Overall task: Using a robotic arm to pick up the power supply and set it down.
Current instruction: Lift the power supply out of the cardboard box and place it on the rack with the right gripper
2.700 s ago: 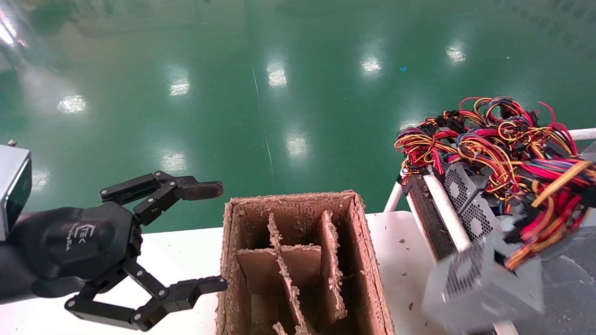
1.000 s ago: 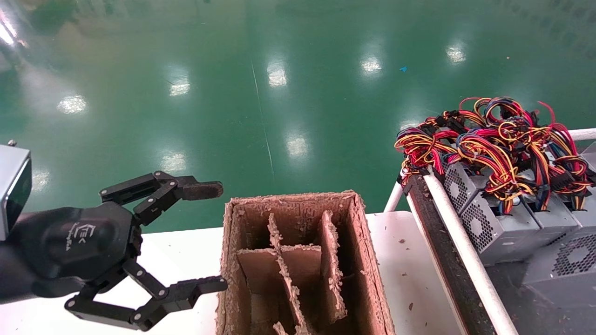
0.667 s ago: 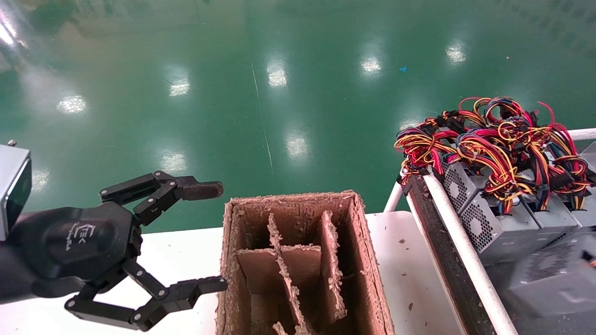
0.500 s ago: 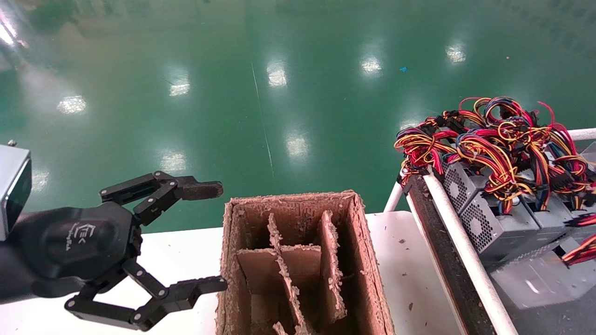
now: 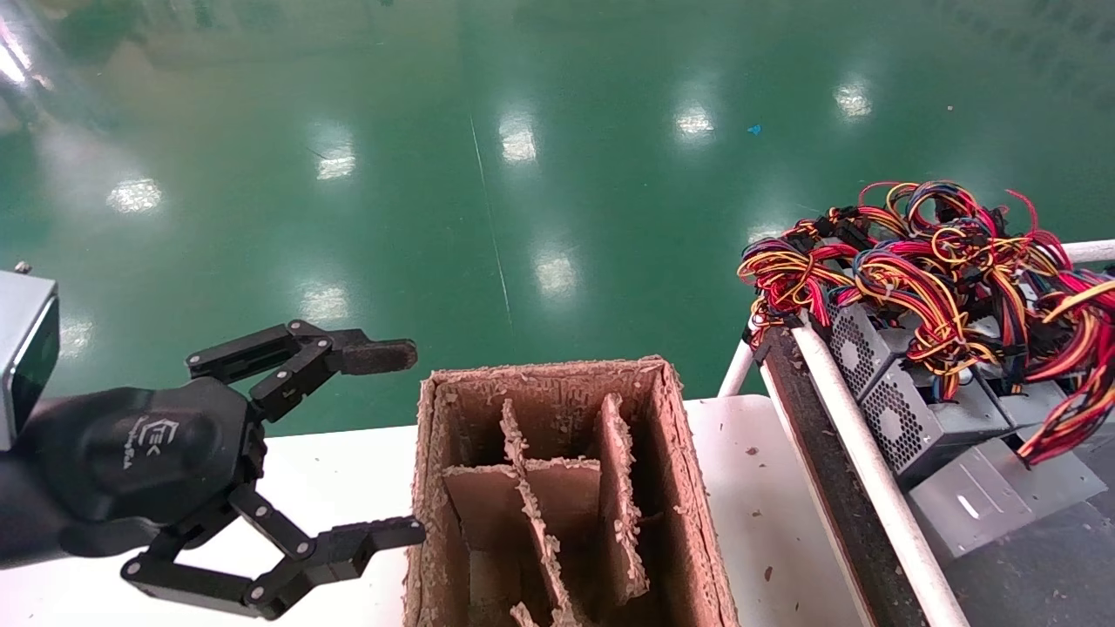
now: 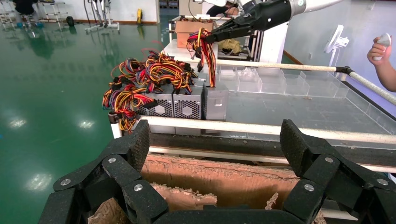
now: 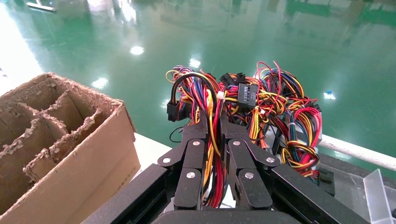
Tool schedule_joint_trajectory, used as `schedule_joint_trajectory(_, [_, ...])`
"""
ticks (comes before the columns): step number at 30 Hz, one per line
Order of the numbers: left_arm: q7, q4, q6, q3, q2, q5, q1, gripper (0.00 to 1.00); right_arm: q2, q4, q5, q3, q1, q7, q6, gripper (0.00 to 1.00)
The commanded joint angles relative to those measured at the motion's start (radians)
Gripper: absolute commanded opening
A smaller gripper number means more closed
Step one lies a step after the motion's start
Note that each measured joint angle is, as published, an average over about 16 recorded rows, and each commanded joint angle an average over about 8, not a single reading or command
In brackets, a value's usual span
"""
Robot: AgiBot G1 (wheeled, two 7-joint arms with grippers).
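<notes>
The power supply (image 5: 989, 495), a grey metal box, sits tilted at the near end of a row of like units behind the white rail. Its red, yellow and black wire bundle (image 5: 1076, 401) rises off to the right. In the right wrist view my right gripper (image 7: 213, 122) is shut on that wire bundle (image 7: 208, 154). The left wrist view shows it far off: the right gripper (image 6: 219, 33) holds the wires above the power supply (image 6: 215, 101). The right gripper is outside the head view. My left gripper (image 5: 411, 442) hangs open and empty, left of the cardboard box.
A worn cardboard box (image 5: 688, 488) with dividers stands on the white table (image 5: 766, 514). A white rail (image 5: 862, 453) fences off the tray holding other power supplies (image 5: 893, 409) under tangled wires (image 5: 915, 252). Clear bins (image 6: 280, 79) and a person's hand (image 6: 380, 49) lie beyond.
The power supply at lower right has been lowered from hanging in the air to a tilt against the row. The left arm has not moved.
</notes>
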Motion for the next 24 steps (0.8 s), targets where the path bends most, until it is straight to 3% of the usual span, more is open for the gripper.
schedule_joint_trajectory(1, [0.000, 0.000, 0.000, 0.000, 0.000, 0.000, 0.000, 1.00, -0.013, -0.006, -0.008, 0.007, 0.000, 0.008, 0.005, 0.32])
schedule_joint_trajectory(6, [0.000, 0.000, 0.000, 0.000, 0.000, 0.000, 0.000, 1.00, -0.025, -0.014, -0.023, 0.016, -0.001, 0.025, 0.012, 0.93])
schedule_joint_trajectory(7, [0.000, 0.000, 0.000, 0.000, 0.000, 0.000, 0.000, 1.00, -0.026, -0.015, -0.025, 0.018, -0.001, 0.028, 0.013, 1.00])
schedule_joint_trajectory(24, [0.000, 0.000, 0.000, 0.000, 0.000, 0.000, 0.000, 1.00, -0.048, -0.034, -0.029, 0.029, 0.004, 0.040, -0.005, 1.00])
